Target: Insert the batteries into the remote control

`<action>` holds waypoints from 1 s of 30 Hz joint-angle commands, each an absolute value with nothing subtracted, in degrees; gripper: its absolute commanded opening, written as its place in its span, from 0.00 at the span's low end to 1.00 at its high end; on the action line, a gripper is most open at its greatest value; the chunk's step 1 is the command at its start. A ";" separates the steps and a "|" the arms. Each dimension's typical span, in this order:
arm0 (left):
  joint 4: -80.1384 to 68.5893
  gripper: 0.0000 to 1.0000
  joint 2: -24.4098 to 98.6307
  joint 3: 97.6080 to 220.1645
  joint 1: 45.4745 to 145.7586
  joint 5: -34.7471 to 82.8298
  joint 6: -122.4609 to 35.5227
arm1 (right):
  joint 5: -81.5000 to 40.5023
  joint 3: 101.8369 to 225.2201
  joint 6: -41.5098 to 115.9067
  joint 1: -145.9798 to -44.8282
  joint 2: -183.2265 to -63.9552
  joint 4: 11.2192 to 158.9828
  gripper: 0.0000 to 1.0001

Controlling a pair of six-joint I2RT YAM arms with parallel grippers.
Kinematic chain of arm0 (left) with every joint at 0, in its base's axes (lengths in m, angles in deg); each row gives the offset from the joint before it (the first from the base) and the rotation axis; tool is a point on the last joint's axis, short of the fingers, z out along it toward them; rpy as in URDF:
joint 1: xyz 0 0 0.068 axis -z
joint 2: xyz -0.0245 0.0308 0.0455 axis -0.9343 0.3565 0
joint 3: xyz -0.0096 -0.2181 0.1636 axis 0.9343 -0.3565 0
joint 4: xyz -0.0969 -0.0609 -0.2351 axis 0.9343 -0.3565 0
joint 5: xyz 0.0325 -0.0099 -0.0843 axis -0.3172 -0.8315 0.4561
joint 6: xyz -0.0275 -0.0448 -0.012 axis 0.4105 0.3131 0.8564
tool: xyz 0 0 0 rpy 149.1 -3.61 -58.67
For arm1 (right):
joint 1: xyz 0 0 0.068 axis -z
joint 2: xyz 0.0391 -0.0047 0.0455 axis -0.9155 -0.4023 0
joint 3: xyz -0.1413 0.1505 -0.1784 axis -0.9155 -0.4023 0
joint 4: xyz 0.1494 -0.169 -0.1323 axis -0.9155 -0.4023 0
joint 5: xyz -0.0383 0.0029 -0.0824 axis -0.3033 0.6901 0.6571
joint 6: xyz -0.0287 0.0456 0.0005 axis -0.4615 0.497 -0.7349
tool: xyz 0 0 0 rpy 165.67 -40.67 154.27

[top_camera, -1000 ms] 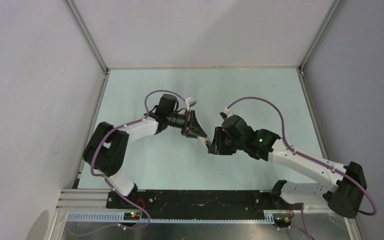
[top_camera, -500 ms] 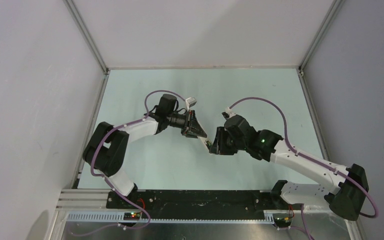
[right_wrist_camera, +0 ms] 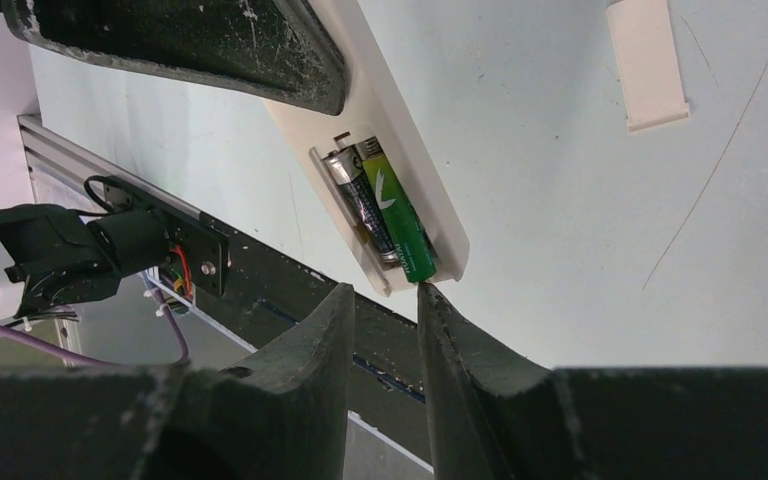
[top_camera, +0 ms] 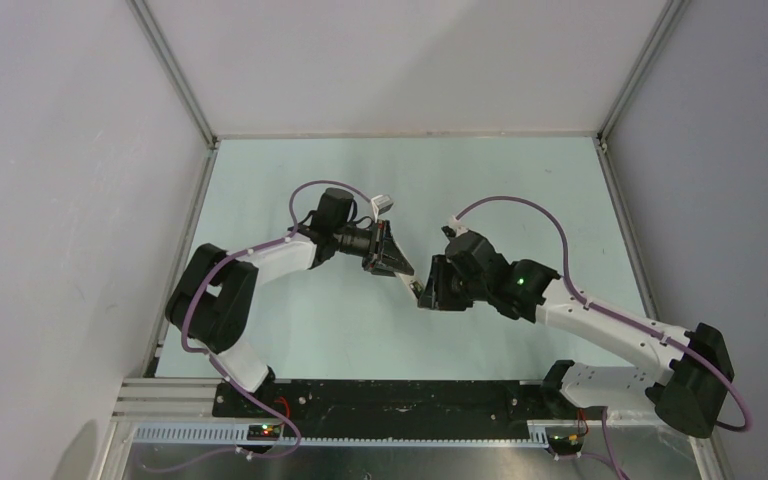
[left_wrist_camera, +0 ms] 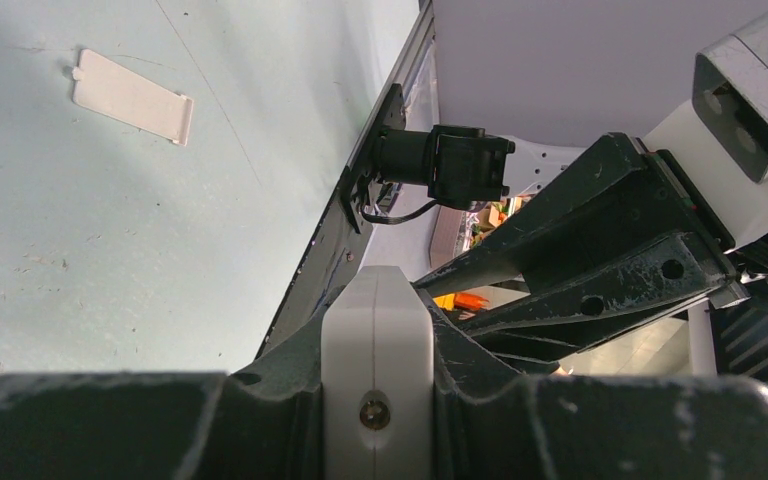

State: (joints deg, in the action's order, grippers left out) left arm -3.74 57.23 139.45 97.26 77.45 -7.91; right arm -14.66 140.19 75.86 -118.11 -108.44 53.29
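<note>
My left gripper [left_wrist_camera: 376, 335] is shut on the white remote control [left_wrist_camera: 376, 345] and holds it above the table. It is also seen from above [top_camera: 400, 267]. In the right wrist view the remote [right_wrist_camera: 410, 160] shows its open back bay. The blackish battery [right_wrist_camera: 358, 200] and the green battery [right_wrist_camera: 400, 225] lie side by side in the bay. My right gripper [right_wrist_camera: 385, 292] is open by a narrow gap and empty, just below the remote's end. Its right fingertip [right_wrist_camera: 428, 296] touches the end of the green battery. From above it sits at the centre [top_camera: 426, 292].
A flat white battery cover [right_wrist_camera: 647, 60] lies loose on the pale green table, also in the left wrist view [left_wrist_camera: 132, 95]. The black base rail [top_camera: 390, 395] runs along the near edge. Grey walls enclose the table.
The right arm's wrist has shifted very slightly at the remote's end. The left arm and the remote have not moved.
</note>
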 commanded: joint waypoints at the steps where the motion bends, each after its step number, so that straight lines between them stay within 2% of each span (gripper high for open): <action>1: -2.27 0.00 56.93 140.99 96.99 78.71 -7.41 | -14.01 140.01 76.22 -117.81 -108.28 55.78 0.33; 11: -2.30 0.00 56.51 140.69 97.03 78.79 -7.49 | -14.27 140.01 76.41 -117.24 -109.09 57.12 0.29; 30: -2.26 0.00 53.99 138.46 97.32 79.84 -10.04 | -16.19 139.99 76.07 -115.76 -110.86 59.50 0.12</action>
